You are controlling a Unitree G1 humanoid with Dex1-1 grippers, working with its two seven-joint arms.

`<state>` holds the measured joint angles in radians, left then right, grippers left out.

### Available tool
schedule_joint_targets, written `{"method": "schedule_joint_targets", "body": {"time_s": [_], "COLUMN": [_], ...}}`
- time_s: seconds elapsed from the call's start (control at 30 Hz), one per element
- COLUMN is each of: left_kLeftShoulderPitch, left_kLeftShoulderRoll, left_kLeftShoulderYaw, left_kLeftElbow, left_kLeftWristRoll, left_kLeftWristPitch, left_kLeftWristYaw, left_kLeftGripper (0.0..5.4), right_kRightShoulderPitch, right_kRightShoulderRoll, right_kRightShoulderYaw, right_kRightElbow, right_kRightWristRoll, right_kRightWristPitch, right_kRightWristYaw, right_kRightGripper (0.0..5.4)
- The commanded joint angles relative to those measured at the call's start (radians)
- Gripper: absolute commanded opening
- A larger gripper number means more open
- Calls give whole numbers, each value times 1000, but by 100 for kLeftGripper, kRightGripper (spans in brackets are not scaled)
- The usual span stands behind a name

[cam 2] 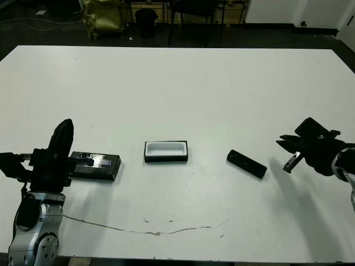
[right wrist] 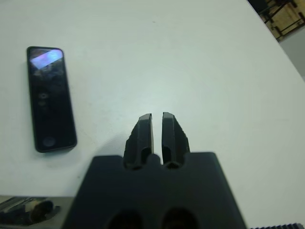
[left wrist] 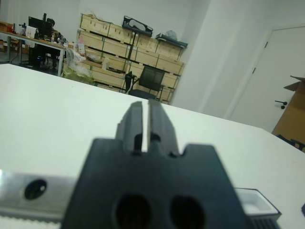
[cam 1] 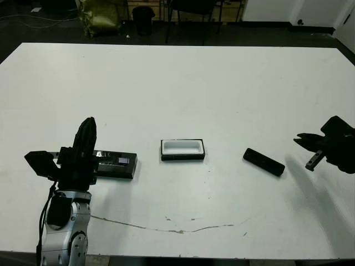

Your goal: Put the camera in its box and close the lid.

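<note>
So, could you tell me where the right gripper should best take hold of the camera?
Probably across its narrow width near mid-length, coming from above: the camera lies flat, apart from the box, its long sides free, and the right gripper is nearest.

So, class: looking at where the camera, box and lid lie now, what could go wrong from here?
1. The camera lies flat and slanted; the right gripper, its fingers nearly together, may push it rather than grip it.
2. The box is narrow, so a tilted camera might catch on its rim.
3. The lid sits partly under the left gripper, which could knock it.
</note>
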<state>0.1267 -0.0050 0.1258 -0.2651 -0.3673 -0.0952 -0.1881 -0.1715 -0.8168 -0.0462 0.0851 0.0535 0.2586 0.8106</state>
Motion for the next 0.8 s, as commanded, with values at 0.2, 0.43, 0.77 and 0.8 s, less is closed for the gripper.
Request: {"method": "schedule_joint_targets", "body": {"time_s": [0.2,0.43,0.77,0.8], "left_kLeftShoulderPitch": [13,13,17,17], "left_kLeftShoulderRoll": [3,3,-1,0], "left_kLeftShoulderYaw": [1,2,-1,-2], "left_kLeftElbow": [18,20,10,11], "left_kLeftWristRoll": [5,10,13,13], "left_kLeftWristPitch": [0,-3,11,7], "left_kLeftWristYaw": [-3,-1,8,5], "left_kLeftGripper": [2,2,2,2], "right_kRightShoulderPitch": [58,74,95,97], "right_kRightShoulderRoll": [5,21,43,41], "right_kRightShoulderYaw": [29,49,39,34], "right_kRightElbow": [-35,-13,13,10], "right_kRightWristRoll": [-24,-14,22,22], "right_kRightWristPitch": [9,-6,-21,-20], "right_kRightWristYaw": [-8,11,32,27], "right_kRightGripper": [0,0,0,0]}}
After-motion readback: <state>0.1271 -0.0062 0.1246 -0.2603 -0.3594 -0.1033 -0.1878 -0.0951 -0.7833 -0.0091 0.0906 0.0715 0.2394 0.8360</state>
